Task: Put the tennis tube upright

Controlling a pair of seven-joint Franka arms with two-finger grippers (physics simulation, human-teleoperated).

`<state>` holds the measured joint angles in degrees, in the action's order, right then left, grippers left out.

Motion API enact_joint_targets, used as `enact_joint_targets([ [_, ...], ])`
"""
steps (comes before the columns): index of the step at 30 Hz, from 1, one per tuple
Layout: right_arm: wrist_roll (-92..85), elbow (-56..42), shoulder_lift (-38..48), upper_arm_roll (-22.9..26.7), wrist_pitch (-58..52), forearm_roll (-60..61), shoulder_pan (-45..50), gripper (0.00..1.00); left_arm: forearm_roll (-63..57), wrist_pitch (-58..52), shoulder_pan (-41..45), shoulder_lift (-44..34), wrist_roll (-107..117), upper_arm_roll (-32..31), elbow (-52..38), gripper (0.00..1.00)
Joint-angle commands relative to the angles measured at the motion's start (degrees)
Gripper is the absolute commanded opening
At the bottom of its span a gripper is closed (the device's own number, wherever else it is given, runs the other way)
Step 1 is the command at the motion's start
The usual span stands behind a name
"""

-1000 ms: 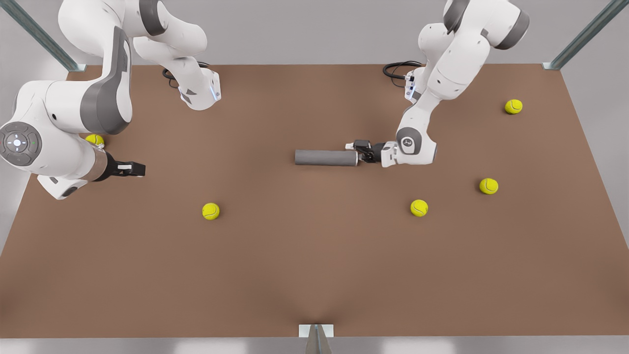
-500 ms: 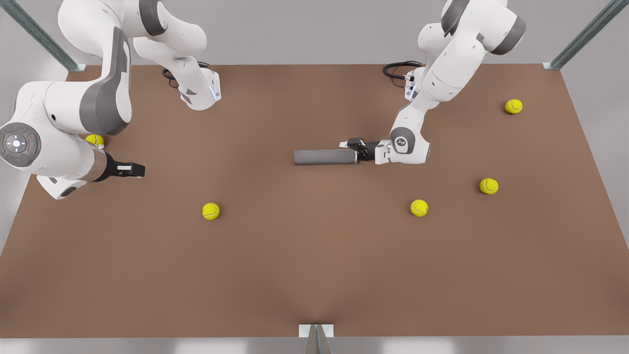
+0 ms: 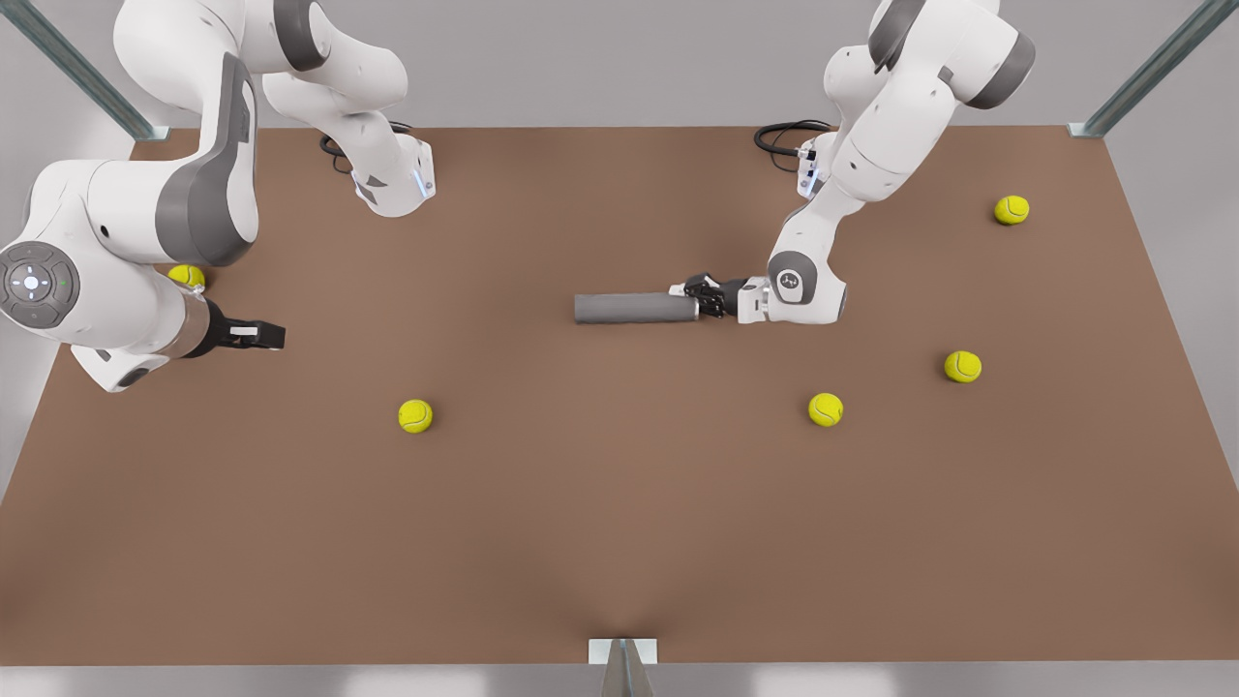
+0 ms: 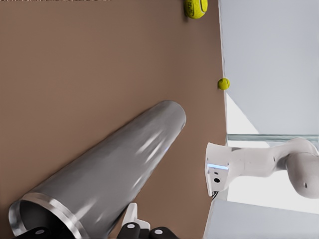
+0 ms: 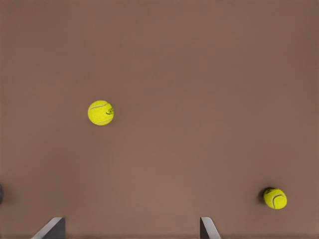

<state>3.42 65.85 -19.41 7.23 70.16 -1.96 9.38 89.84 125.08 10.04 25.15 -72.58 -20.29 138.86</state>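
The tennis tube [image 3: 634, 308] lies on its side near the middle of the brown table, a grey cylinder whose silvery rim [image 4: 42, 211] faces my left gripper. My left gripper [image 3: 704, 298] is low over the table at that rim end, on the front view's right, right up against the tube's mouth. At the front view's left, far from the tube, my right gripper [image 3: 263, 334] waits above the table. It is open with nothing between its fingertips [image 5: 52, 228].
Several yellow-green tennis balls lie scattered on the table [image 3: 619, 542]: one [image 3: 415, 415] at front left, two [image 3: 826, 409] [image 3: 963, 366] on the right, one [image 3: 1012, 209] at back right. Another ball [image 3: 187, 276] sits by the right arm.
The left gripper has crept toward the front view's left, closing on the tube's rim end. The tube has slid slightly the same way. The right arm has stayed put.
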Motion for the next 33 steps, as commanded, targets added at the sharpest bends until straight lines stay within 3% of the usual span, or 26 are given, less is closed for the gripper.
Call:
enact_joint_targets([
  [1, 0.45, -0.02, 0.07, 0.06, -0.02, 0.03, 0.03, 1.00, -0.01, -0.10, 0.06, -0.10, -0.54, -0.01, -0.08, 0.37],
  [11, 0.36, -0.20, -0.01, 0.50, 0.33, -0.06, -0.33, 1.00, -2.12, -0.10, -0.02, -3.44, -0.54, 0.16, -0.52, 0.37],
  [18, 0.53, -0.73, 0.07, 0.59, -0.02, -0.58, -0.33, 1.00, -10.82, -0.10, -0.20, -5.98, 7.45, 0.34, -1.92, 0.36],
  [27, 0.36, -0.64, -0.01, 0.41, -0.11, -0.50, -1.64, 1.00, -13.19, -0.27, -0.37, -8.71, 12.64, 0.34, -2.36, 0.22],
  [33, 0.44, -0.64, -0.10, 0.41, -0.02, -0.58, -1.73, 1.00, -19.26, -0.36, -0.55, -11.17, 23.62, 1.48, -5.17, 0.21],
])
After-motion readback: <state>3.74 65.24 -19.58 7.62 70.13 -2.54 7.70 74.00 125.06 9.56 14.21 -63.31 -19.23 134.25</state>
